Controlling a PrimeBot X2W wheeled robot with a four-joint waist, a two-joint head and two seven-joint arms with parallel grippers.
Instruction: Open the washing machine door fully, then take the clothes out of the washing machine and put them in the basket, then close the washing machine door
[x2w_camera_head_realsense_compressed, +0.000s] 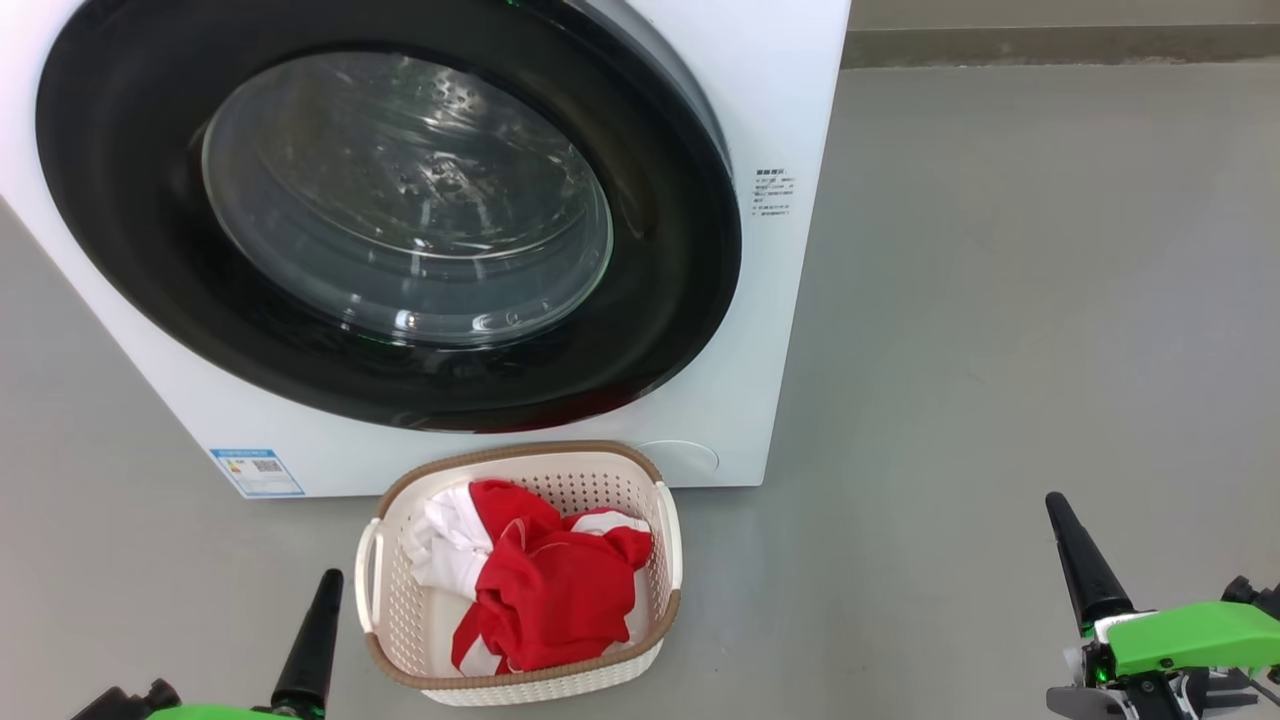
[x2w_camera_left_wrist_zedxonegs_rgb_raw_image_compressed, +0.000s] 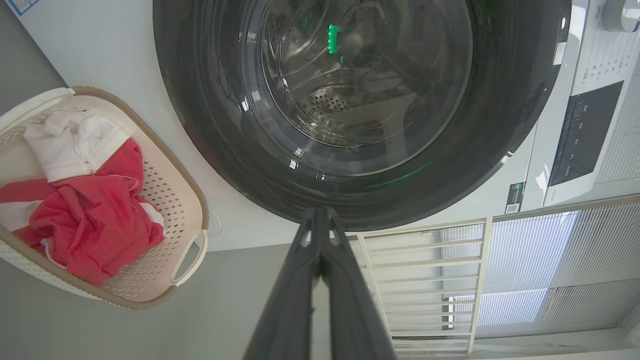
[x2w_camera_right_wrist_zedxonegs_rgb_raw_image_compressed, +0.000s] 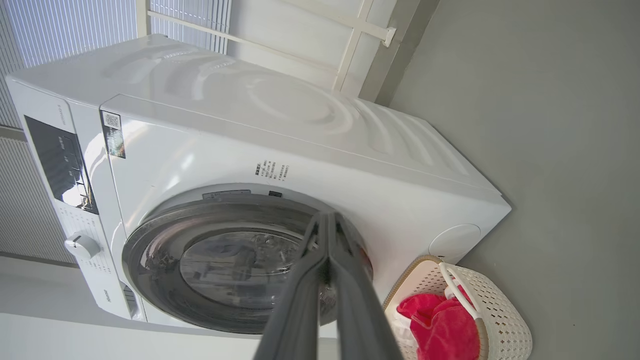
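The white washing machine (x2w_camera_head_realsense_compressed: 780, 120) stands ahead with its door (x2w_camera_head_realsense_compressed: 390, 210) lying flat against the front, black rim and glass bowl facing me. The steel drum shows through the glass (x2w_camera_left_wrist_zedxonegs_rgb_raw_image_compressed: 345, 95). In front of it on the floor sits the cream basket (x2w_camera_head_realsense_compressed: 520, 575) holding the red and white clothes (x2w_camera_head_realsense_compressed: 545, 590). My left gripper (x2w_camera_head_realsense_compressed: 325, 590) is low at the basket's left, shut and empty; its fingers (x2w_camera_left_wrist_zedxonegs_rgb_raw_image_compressed: 320, 250) meet at the tips. My right gripper (x2w_camera_head_realsense_compressed: 1060, 515) is far to the right over bare floor, also shut with nothing in it, its fingers (x2w_camera_right_wrist_zedxonegs_rgb_raw_image_compressed: 327, 240) pressed together.
Grey floor (x2w_camera_head_realsense_compressed: 1000, 300) spreads to the right of the machine. A blue label (x2w_camera_head_realsense_compressed: 257, 472) is at the machine's lower left front. The control panel (x2w_camera_right_wrist_zedxonegs_rgb_raw_image_compressed: 60, 165) and a knob (x2w_camera_right_wrist_zedxonegs_rgb_raw_image_compressed: 82, 246) sit at the machine's top. Windows with blinds (x2w_camera_left_wrist_zedxonegs_rgb_raw_image_compressed: 525, 270) lie behind.
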